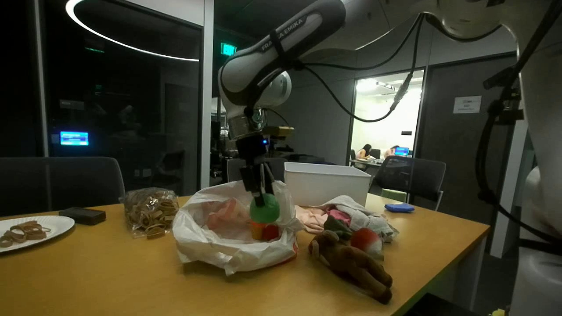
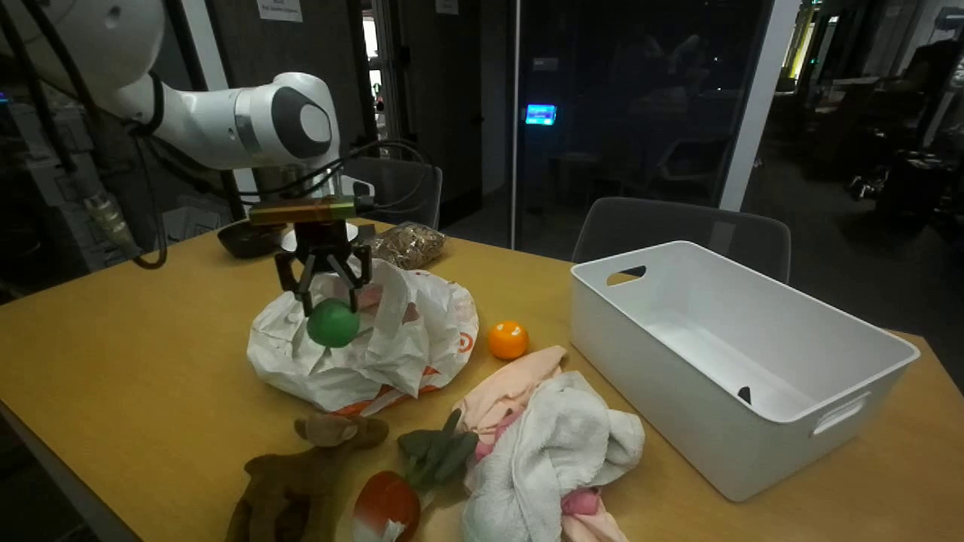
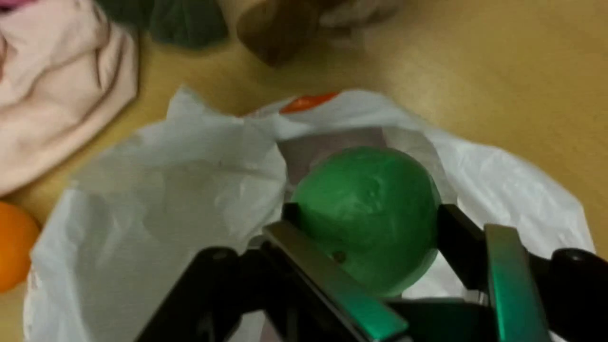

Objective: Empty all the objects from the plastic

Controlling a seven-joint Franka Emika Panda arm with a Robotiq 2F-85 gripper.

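A white plastic bag (image 1: pixel 206 248) lies open on the table; it also shows in an exterior view (image 2: pixel 286 357) and the wrist view (image 3: pixel 142 247). My gripper (image 1: pixel 263 197) points down over the bag's mouth. It is shut on a green ball (image 1: pixel 268 213), with a fingertip on each side in the wrist view (image 3: pixel 375 185). The ball hangs around rim height in an exterior view (image 2: pixel 333 325). Below it, a red shape (image 1: pixel 271 231) and an orange shape (image 1: pixel 257 231) show in the bag. Pinkish patches (image 1: pixel 226 213) show too; I cannot tell contents from print.
Beside the bag lie an orange fruit (image 2: pixel 508 340), a brown plush toy (image 1: pixel 351 261), a red-and-white toy vegetable (image 2: pixel 386 500) and cloths (image 2: pixel 553 444). A white bin (image 2: pixel 648 376) stands near them. A bag of rubber bands (image 1: pixel 151 213) and a plate (image 1: pixel 59 221) are on the opposite side.
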